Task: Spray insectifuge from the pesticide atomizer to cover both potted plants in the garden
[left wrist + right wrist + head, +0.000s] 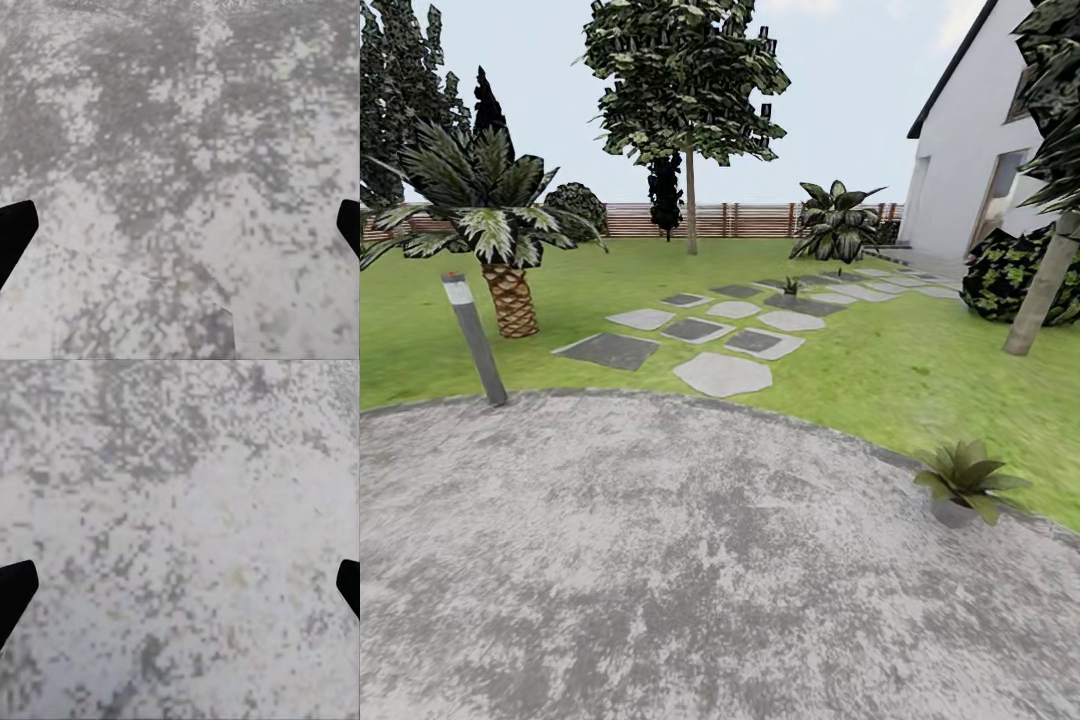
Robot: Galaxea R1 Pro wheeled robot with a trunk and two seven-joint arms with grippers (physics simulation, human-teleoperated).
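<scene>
Garden seen across a round patio [660, 560] in the foreground, lawn [920, 380] beyond it.

One potted plant [963, 483] is set at the patio's right edge; a bollard post [475, 338] stands at its left edge, with a palm [495, 225] behind it. Stepping stones [722, 374] are laid from the patio toward a house [980, 140] at the right, a second potted plant [791, 287] among them. A fence [740, 220] closes the far side.

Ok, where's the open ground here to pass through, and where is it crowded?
The grey paved patio lies bare between the bollard post at its left edge and the small potted plant at its right rim. The lawn right of the stepping stones is open too. It is crowded around the palm and the far striped-leaf plant.
</scene>
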